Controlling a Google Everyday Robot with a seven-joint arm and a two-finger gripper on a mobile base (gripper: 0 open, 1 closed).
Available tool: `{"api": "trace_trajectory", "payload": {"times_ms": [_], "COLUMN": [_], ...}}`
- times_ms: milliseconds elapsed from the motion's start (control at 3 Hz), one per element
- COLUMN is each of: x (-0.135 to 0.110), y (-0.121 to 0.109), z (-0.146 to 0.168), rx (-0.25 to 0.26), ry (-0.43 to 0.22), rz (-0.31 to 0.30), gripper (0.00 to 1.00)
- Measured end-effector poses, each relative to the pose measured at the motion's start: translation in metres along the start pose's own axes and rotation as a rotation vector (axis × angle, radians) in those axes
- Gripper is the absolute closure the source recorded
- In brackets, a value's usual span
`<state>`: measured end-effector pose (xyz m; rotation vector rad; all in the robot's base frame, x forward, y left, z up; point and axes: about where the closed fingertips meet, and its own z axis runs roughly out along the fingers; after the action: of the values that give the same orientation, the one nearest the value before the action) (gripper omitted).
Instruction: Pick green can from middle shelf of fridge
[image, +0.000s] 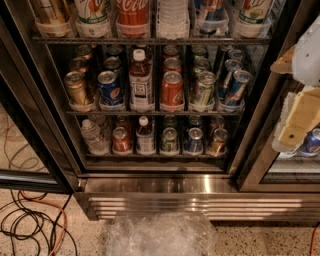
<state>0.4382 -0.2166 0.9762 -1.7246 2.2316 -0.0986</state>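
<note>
Nearest of all, the gripper (296, 122) hangs at the right edge, in front of the fridge's right frame and well apart from the cans; it is spread fully open. Most of the view is the fridge (160, 186), a dark frame over a shiny louvred base. Its top rack carries cans. Below that runs the middle shelf (150, 113), fronted by whitish trays (171, 106), each with one drink standing in it and more queued behind.

From the left, the front row is a gold can (77, 88), a blue Pepsi can (109, 85), a bottle (141, 80) and a red can (171, 89). Then comes the green can (204, 87), upright in its tray, with leaning blue cans (235, 85) just beside it.

I judge the green can fairly light but thin-walled, and possibly slick (chilled metal often is). A moderate squeeze across mid-body, above the tray lip, looks safest.
</note>
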Motion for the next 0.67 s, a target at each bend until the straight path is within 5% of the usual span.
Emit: {"api": "trace_trajectory", "payload": {"times_ms": [667], "x": [0.0037], "y": [-0.0033], "z": [-0.0006], "rx": [0.048], "ry": [0.003], "rz": [0.033], "gripper": [0.00]}}
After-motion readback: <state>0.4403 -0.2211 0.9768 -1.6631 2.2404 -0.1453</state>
